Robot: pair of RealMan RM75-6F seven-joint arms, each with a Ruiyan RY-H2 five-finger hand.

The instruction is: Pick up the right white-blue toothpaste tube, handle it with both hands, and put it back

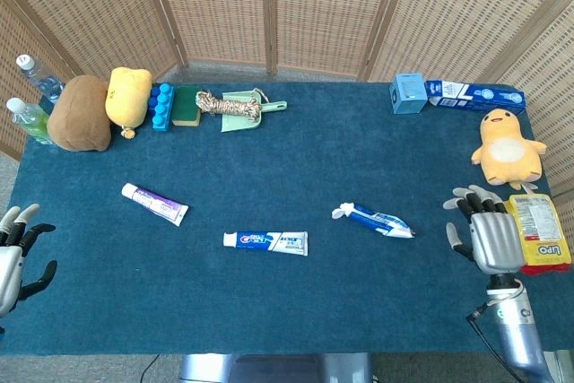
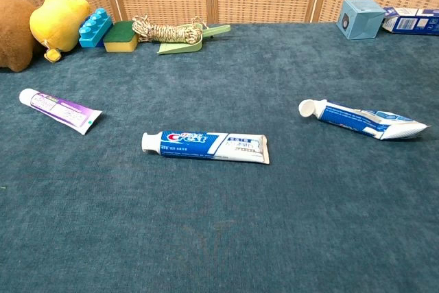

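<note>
On napped blue cloth, crumpled toothpaste tube (image 1: 377, 219) lies flat; both hands empty, fingers spread.

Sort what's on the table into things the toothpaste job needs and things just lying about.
For the job:
right white-blue toothpaste tube
right hand, open, holding nothing
left hand, open at the table edge

Lying about:
Crest tube
purple tube
yellow duck plush
rope
blue box

Squeezed white-and-blue plastic toothpaste tube (image 1: 378, 220) (image 2: 363, 119) lies flat on blue cloth, white cap toward 10 o'clock, crimped tail toward 4 o'clock.
</note>
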